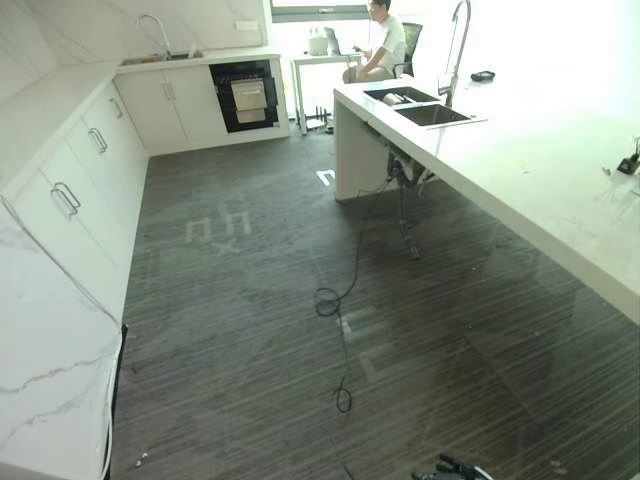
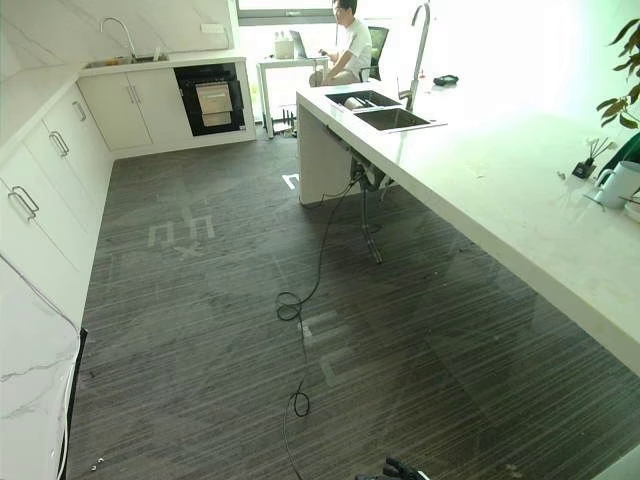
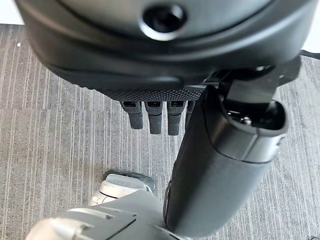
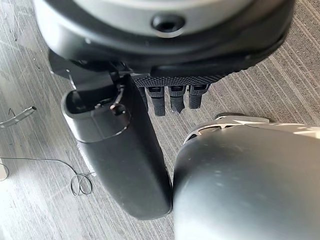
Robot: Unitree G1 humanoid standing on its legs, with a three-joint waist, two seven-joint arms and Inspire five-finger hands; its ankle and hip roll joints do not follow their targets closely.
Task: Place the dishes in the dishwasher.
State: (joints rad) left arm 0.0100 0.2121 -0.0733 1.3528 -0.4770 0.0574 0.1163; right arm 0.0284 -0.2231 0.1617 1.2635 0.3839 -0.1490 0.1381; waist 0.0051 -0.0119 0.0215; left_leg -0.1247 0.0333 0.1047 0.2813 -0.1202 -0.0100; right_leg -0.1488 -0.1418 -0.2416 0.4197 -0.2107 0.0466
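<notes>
A black built-in appliance (image 1: 244,94) sits in the white cabinets at the far wall, its door closed. A pale dish-like thing (image 1: 395,98) lies in the island's sink (image 1: 418,106). A white mug (image 2: 620,184) stands on the island counter at the right. My left hand (image 3: 150,55) hangs over the grey floor with its fingers (image 3: 155,119) straight and nothing in it. My right hand (image 4: 165,45) hangs the same way, fingers (image 4: 177,100) straight and thumb (image 4: 125,160) out, holding nothing.
A long white island counter (image 1: 540,190) runs along the right, with a tall faucet (image 1: 456,45). White cabinets (image 1: 80,190) line the left wall, and a marble worktop (image 1: 40,370) juts in at lower left. A person (image 1: 383,45) sits at a desk at the back.
</notes>
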